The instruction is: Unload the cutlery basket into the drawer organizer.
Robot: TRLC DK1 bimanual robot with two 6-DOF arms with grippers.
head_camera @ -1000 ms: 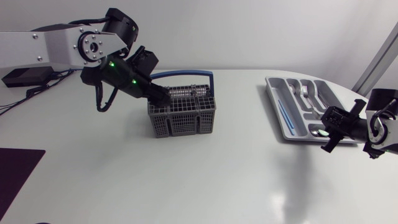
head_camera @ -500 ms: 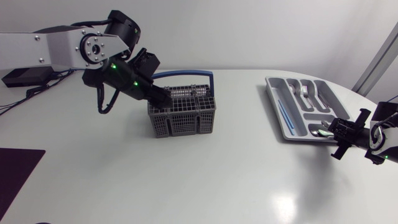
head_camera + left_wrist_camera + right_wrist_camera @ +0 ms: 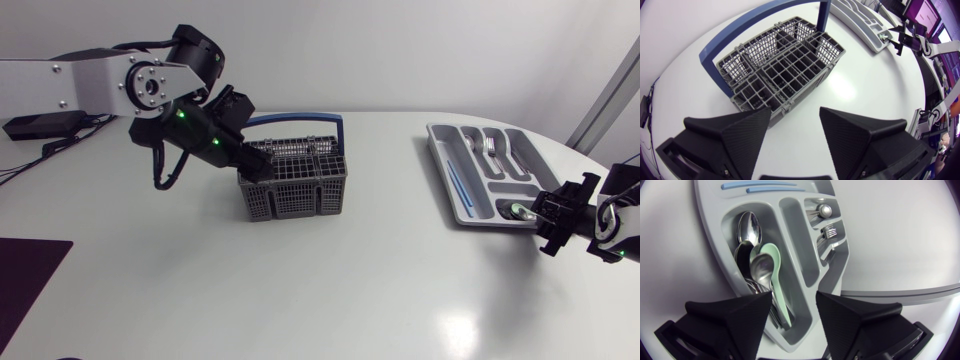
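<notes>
In the head view, your right gripper (image 3: 553, 215) has lowered and opened over the last second at the near end of the drawer organizer (image 3: 440, 165). It now hangs just over the tray's lower right corner. Left of centre, the left gripper (image 3: 258, 165) has barely shifted and still sits at the upper left rim of the cutlery basket (image 3: 295, 185), its arm folded down from the upper left corner.

In the left wrist view, the fingers (image 3: 740, 135) stand wide apart and empty, with the basket just ahead of them. No cutlery shows in its compartments (their depths are dark, so you cannot be sure), which suggests unloading is nearly done.

In the right wrist view, the fingers (image 3: 735, 315) are also apart, holding nothing. Beneath and ahead of them the organizer holds metal spoons (image 3: 751, 262) and a mint-green spoon (image 3: 774, 275) in one compartment, with forks (image 3: 829, 232) in another beyond.
</notes>
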